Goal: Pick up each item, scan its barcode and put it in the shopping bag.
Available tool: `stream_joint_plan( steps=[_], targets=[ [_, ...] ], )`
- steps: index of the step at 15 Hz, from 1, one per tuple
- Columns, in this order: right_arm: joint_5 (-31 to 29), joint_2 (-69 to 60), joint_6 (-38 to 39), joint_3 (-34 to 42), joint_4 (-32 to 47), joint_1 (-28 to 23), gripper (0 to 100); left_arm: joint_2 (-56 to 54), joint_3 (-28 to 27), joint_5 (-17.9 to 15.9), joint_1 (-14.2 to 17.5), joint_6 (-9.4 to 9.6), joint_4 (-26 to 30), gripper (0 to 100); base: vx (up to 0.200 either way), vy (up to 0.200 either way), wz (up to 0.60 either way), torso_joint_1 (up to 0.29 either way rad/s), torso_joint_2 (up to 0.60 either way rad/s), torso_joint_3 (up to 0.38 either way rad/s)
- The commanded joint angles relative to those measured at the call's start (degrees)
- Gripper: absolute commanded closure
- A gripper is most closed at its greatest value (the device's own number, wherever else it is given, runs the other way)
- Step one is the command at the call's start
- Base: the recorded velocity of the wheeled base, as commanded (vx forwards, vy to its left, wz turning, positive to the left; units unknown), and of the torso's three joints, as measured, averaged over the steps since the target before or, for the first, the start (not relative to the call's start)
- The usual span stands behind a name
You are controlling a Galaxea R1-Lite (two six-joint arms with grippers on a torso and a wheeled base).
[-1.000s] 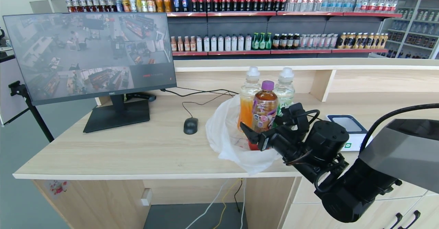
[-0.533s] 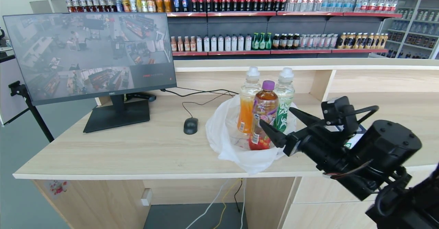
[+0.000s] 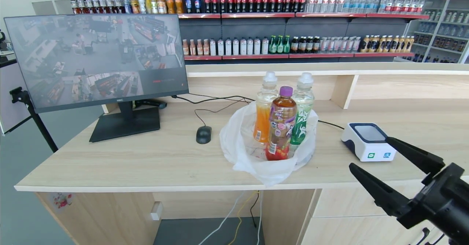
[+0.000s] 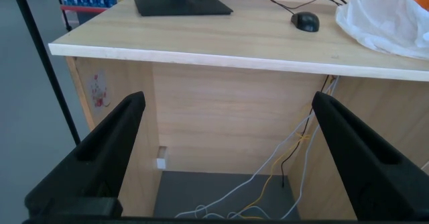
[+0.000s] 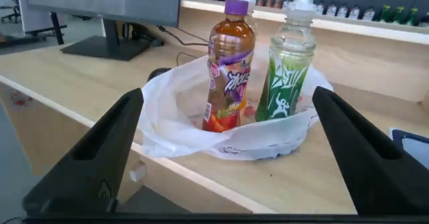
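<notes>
A white plastic shopping bag [image 3: 249, 153] sits on the wooden counter [image 3: 146, 157] with three bottles upright in it: an orange-drink bottle [image 3: 263, 109], a purple-capped brown bottle [image 3: 281, 125] and a green-labelled clear bottle [image 3: 302, 109]. My right gripper [image 3: 370, 153] hangs open and empty at the counter's front edge, right of the bag and in front of the barcode scanner [image 3: 368, 142]. Its wrist view faces the purple-capped bottle [image 5: 230, 63], the green-labelled bottle [image 5: 288, 70] and the bag [image 5: 181, 117]. My left gripper [image 4: 226, 103] is open and empty, low in front of the counter's edge [image 4: 201, 53].
A monitor [image 3: 95, 58] stands at the counter's left, with a mouse [image 3: 203, 134] and cables between it and the bag. A raised ledge [image 3: 329, 70] runs behind, with shelves of drinks beyond. Bare counter lies right of the scanner.
My right gripper let go of the purple-capped bottle in the bag and drew back to the right and up, open. The bottles and bag stayed put.
</notes>
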Motion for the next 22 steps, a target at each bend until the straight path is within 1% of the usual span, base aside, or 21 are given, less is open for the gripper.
stream_joint_plan(
  steps=[1, 4, 6, 7, 8, 11, 12, 13, 14, 15, 17, 18, 20, 21, 22],
  targets=[
    [0.08, -13.29, -0.89, 0.6, 11.15, 0.63, 0, -0.02, 0.01, 0.01, 0.0, -0.01, -0.01, 0, 0.0, 0.0, 0.0, 0.0, 0.0, 0.0],
    [0.08, -39.13, -1.42, 0.42, 51.85, 0.63, 0, -0.02, 0.01, 0.01, 0.0, -0.01, -0.01, 0, 0.0, 0.0, 0.0, 0.0, 0.0, 0.0],
    [0.17, -54.6, -2.21, -1.95, 76.19, 0.63, 0, -0.02, 0.01, 0.01, 0.0, -0.01, -0.01, 0, 0.0, 0.0, 0.0, 0.0, 0.0, 0.0],
    [0.08, -60.75, -2.21, -2.65, 84.8, 0.63, 0, -0.02, 0.01, 0.01, 0.0, -0.01, -0.01, 0, 0.0, 0.0, 0.0, 0.0, 0.0, 0.0],
    [0.08, -65.85, -2.12, -3.27, 90.34, 0.63, 0, -0.02, 0.01, 0.01, 0.0, -0.01, -0.01, 0, 0.0, 0.0, 0.0, 0.0, 0.0, 0.0],
    [-0.01, -68.66, -2.04, -3.8, 90.96, 0.28, 0, -0.02, 0.01, 0.01, 0.0, -0.01, -0.01, 0, 0.0, 0.0, 0.0, 0.0, 0.0, 0.0],
    [-0.36, -70.15, -1.77, -3.8, 90.87, -1.12, 0, -0.02, 0.01, 0.01, 0.0, -0.01, -0.01, 0, 0.0, 0.0, 0.0, 0.0, 0.0, 0.0],
    [-1.15, -71.82, -0.72, -3.8, 90.87, -5.17, 0, -0.02, 0.01, 0.01, 0.0, -0.01, -0.01, 0, 0.0, 0.0, 0.0, 0.0, 0.0, 0.0],
    [-2.03, -71.91, 0.78, -3.8, 90.96, -11.76, 0, -0.02, 0.01, 0.01, 0.0, -0.01, -0.01, 0, 0.0, 0.0, 0.0, 0.0, 0.0, 0.0],
    [-3.08, -71.3, 3.15, -3.8, 90.96, -14.48, 0, -0.02, 0.01, 0.01, 0.0, -0.01, -0.01, 0, 0.0, 0.0, 0.0, 0.0, 0.0, 0.0],
    [-5.9, -71.12, 3.5, -3.8, 90.96, -14.4, 0, -0.02, 0.01, 0.01, 0.0, -0.01, -0.01, 0, 0.0, 0.0, 0.0, 0.0, 0.0, 0.0],
    [-6.07, -70.59, 3.68, -3.8, 90.96, -14.92, 0, -0.02, 0.01, 0.01, 0.0, -0.01, -0.01, 0, 0.0, 0.0, 0.0, 0.0, 0.0, 0.0],
    [-5.46, -67.17, 3.85, -3.8, 91.05, -24.06, 0, -0.02, 0.01, 0.01, 0.0, -0.01, -0.01, 0, 0.0, 0.0, 0.0, 0.0, 0.0, 0.0],
    [-4.75, -67.78, 3.33, -3.8, 91.05, -27.14, 0, -0.02, 0.01, 0.01, 0.0, -0.01, -0.01, 0, 0.0, 0.0, 0.0, 0.0, 0.0, 0.0],
    [-3.52, -69.19, 2.62, -3.8, 91.05, -27.67, 0, -0.02, 0.01, 0.01, 0.0, -0.01, -0.01, 0, 0.0, 0.0, 0.0, 0.0, 0.0, 0.0]
  ],
)
